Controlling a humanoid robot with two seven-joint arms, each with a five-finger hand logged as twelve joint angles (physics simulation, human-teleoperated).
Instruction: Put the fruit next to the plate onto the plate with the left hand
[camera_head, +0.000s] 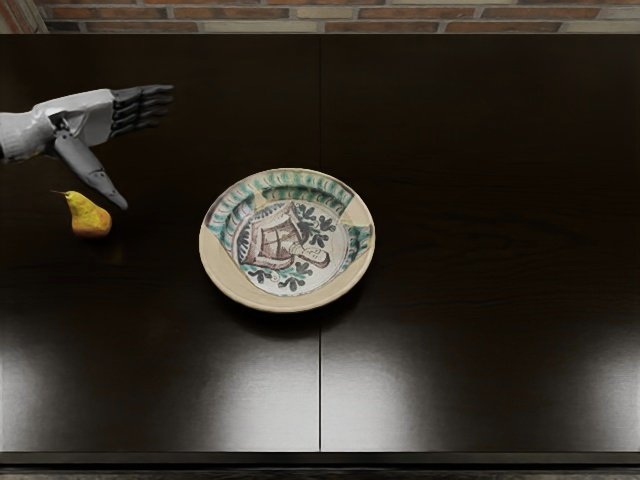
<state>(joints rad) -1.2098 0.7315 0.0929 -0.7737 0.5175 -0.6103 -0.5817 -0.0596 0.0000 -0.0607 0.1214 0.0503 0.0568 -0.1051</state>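
Pear (88, 215), yellow w/ an orange-ish blush and a thin stem at its upper left, lies on the dark table (480, 330) near the picture's left edge. It's to the left of the plate (212, 262), apart from it w/ a strip of bare tabletop between, not on it. Nothing touches the pear.

Plate sits approx. mid-table: cream rim, green leaf band, brown and dark motif in the centre, nothing on it. Its right part crosses the thin seam that runs top to bottom through the tabletop.

Left hand (95, 118) comes in from the left edge, above and behind the pear, clear of it. Fingers (145, 100) are stretched out straight, held together, pointing to the right; thumb (90, 172) angles down and right, its tip close to the pear's upper right side but w/ a gap. Hand is wide open, holds nothing. Palm and wrist are light grey, finger segments darker.

Right arm doesn't show. Brick wall (300, 12) runs along the top edge, behind the table
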